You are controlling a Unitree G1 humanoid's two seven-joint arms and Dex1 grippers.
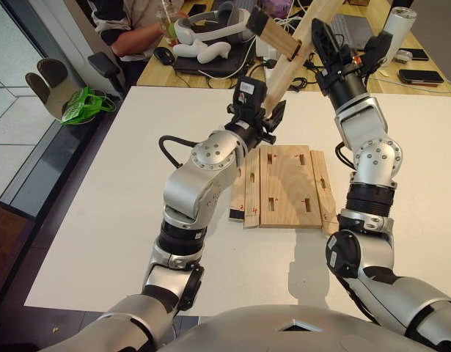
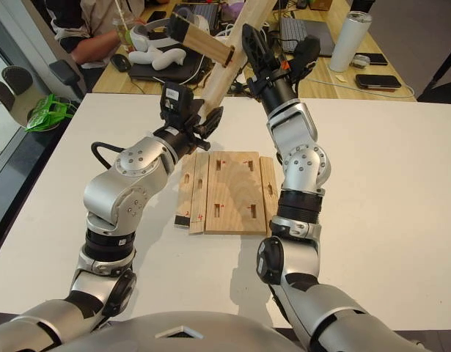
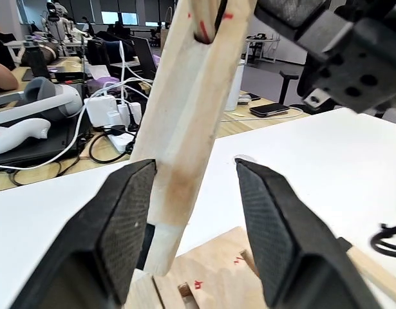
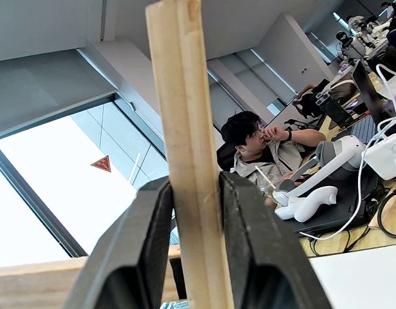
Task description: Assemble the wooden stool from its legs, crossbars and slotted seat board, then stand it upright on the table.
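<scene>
Wooden seat board [image 1: 287, 187] is lying flat on the table [image 1: 100, 220], one board with three loose strips [image 1: 324, 187] just beside it. Beyond, your left hand [image 3: 194, 167] is gaping around the lower end of one leg [image 1: 287, 70]. Your right hand [image 4: 194, 193] is clamping that leg aloft, with one crossbar [image 1: 276, 37] joined. You're likely seating it, so be steering its end into a slot.

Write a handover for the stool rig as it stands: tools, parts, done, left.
Left tool: open, fingers either side of the long pale wooden leg, near its lower end.
Right tool: shut on that leg higher up, holding it tilted in the air.
Short dark-tipped wooden crossbar: plugged into the leg.
Flat slotted wooden seat board: on the white table, loose wooden bars either side.
Done: one crossbar joined.
Left: the other parts, the seat, standing it up.
</scene>
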